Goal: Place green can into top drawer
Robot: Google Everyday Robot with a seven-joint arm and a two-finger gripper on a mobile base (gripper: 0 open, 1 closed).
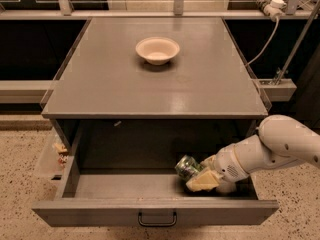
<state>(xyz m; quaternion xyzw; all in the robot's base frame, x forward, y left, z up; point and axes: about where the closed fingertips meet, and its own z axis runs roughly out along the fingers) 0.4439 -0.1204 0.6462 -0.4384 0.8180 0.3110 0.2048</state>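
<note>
The top drawer (100, 186) is pulled open below the grey cabinet top, its front panel with a black loop handle (157, 219) at the bottom of the view. The green can (186, 166) lies tilted inside the drawer at its right side. My gripper (198, 176) reaches into the drawer from the right on a white arm, its cream fingers (203, 180) against the can. The can's lower part is hidden behind the fingers.
A cream round bowl (157, 50) stands on the grey cabinet top (200, 84) near the back middle. A clear side bin (52, 156) with small items hangs at the cabinet's left. A white cable and plug (272, 6) run at the back right. The floor is speckled.
</note>
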